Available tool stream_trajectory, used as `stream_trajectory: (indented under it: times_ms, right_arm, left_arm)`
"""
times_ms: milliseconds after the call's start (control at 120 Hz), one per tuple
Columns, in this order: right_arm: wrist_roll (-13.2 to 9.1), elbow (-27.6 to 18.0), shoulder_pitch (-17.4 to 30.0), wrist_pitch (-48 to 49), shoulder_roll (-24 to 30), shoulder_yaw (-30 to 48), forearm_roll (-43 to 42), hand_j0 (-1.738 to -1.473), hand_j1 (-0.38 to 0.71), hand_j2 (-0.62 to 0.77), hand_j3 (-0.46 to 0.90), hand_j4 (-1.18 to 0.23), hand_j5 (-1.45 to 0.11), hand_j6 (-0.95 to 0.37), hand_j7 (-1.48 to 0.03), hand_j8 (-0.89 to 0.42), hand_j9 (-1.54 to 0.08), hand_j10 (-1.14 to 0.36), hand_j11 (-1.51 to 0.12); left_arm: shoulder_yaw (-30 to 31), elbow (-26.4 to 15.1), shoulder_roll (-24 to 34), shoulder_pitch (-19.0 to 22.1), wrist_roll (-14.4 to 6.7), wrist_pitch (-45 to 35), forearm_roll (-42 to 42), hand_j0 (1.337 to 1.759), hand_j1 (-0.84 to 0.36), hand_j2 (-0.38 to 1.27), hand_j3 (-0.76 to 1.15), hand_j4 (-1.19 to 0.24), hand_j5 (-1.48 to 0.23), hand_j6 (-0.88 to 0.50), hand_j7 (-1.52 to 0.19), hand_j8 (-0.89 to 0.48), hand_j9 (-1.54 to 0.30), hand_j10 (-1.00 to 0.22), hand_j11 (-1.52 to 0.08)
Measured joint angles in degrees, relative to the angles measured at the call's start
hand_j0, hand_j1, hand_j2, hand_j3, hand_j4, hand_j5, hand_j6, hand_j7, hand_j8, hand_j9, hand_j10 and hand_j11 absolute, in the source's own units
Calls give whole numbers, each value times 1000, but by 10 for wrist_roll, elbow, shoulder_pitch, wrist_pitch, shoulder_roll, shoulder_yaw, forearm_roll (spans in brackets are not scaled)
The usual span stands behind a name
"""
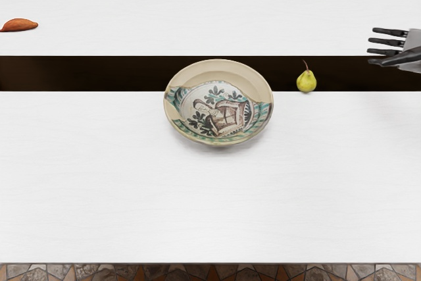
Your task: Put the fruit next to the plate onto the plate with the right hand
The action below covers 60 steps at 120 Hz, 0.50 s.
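A yellow-green pear (306, 81) stands upright at the far edge of the near white table, just right of the plate. The plate (177, 90) is a cream dish with a green and brown painted pattern, set at the middle of that far edge, with nothing on it. My right hand (388, 47) comes in at the right edge, above and to the right of the pear and well apart from it. Its dark fingers (388, 31) are stretched out leftward and hold nothing. The left arm does not show.
A dark gap (99, 74) separates the near table from a second white table behind. An orange-brown sweet potato (18, 25) lies at the far left of the rear table. A patterned tile floor (210, 272) shows below the near table's front edge.
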<state>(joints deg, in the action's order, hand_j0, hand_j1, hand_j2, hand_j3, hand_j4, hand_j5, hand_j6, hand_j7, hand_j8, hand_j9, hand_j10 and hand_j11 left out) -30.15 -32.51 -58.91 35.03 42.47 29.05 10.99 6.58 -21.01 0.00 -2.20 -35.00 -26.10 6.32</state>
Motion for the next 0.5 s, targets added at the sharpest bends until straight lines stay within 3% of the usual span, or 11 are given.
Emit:
stream_trajectory:
  times_ms: [275,500]
  right_arm:
    - [0,5,-8,0,-13,-2,-14,-1658,-349,0,0,0,1,4,0,4,0,3,0]
    - [-1,7,-85,0,-113,-6,-220,-1658,-349,0,0,0,0,3,0,3,0,2,0]
  left_arm:
    - [0,0,0,0,0,0,0,1658,335,2,0,-12,-15,-12,-15,-12,-15,-12,-15]
    - [0,0,0,0,0,0,0,1658,335,2,0,-12,-15,-12,-15,-12,-15,-12,-15]
